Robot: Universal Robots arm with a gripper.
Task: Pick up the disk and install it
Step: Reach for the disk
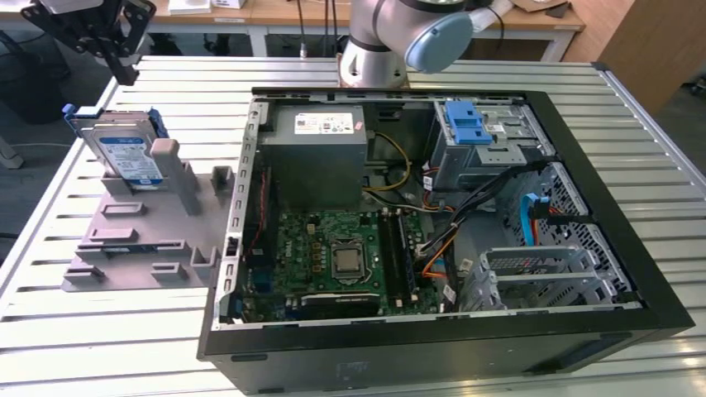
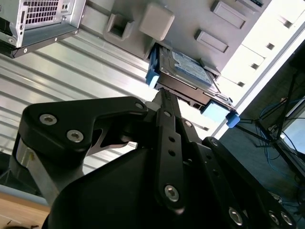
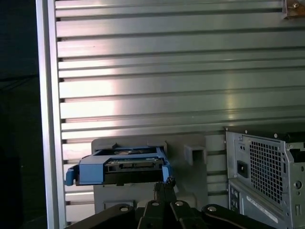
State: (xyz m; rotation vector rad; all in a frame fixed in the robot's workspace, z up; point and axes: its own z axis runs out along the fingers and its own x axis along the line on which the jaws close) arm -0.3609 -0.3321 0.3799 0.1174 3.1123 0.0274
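Observation:
The disk is a silver drive with a blue-and-white label in a blue carrier frame. It stands on edge in a grey plastic holder at the exterior view's left, beside the open computer case. My gripper hangs above and behind the disk, apart from it, its fingers pointing down. In both wrist views the black fingertips meet, with nothing between them, and point toward the disk. The gripper is shut and empty.
The case lies open on a slatted aluminium table. Inside are a grey power-supply box, a motherboard and a grey drive cage topped by a blue bracket. The arm's base stands behind the case.

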